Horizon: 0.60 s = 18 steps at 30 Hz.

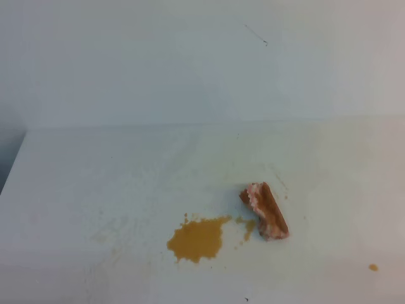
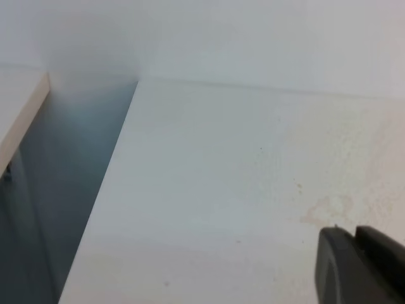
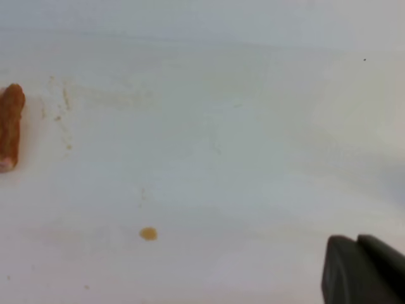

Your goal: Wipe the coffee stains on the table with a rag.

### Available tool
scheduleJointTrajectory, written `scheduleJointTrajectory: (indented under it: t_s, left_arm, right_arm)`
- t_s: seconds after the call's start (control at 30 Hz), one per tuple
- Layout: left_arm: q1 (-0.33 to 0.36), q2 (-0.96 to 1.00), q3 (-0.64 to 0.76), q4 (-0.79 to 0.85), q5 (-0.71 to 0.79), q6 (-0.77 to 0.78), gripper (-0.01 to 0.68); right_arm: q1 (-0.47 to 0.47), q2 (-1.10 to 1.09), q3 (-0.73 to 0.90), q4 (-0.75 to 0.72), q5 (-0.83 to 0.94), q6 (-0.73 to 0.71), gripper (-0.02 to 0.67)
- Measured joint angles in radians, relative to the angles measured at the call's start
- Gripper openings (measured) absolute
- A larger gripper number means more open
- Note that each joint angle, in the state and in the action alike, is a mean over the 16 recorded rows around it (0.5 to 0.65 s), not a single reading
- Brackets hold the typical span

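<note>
An orange-brown coffee stain (image 1: 196, 239) lies as an irregular blot on the white table (image 1: 95, 177), with small splashes (image 1: 248, 227) trailing to its right. The pinkish-brown rag (image 1: 266, 210) lies crumpled just right of the blot, touching the splashes. A tiny coffee dot (image 1: 373, 267) sits at the front right. The right wrist view shows this dot (image 3: 148, 234) and the rag's end (image 3: 11, 126) at the left edge. My right gripper (image 3: 357, 239) is shut and empty, well right of both. My left gripper (image 2: 354, 231) is shut and empty over bare table (image 2: 209, 190). Neither gripper appears in the high view.
The table's left edge (image 1: 12, 164) drops into a dark gap (image 2: 76, 177), with another pale surface (image 2: 22, 107) beyond it. A white wall (image 1: 190, 57) rises behind the table. A faint tan smudge (image 2: 329, 209) marks the tabletop near my left gripper.
</note>
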<state>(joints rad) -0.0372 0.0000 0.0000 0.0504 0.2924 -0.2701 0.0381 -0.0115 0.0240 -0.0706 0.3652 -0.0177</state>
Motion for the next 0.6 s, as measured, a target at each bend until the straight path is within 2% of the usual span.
scheduleJointTrajectory:
  t_s: [0.6]
  left_arm:
    - [0.0, -0.005, 0.006, 0.0, -0.003, 0.0, -0.003]
  right_arm:
    - [0.0, 0.0, 0.0, 0.0, 0.0, 0.0, -0.002]
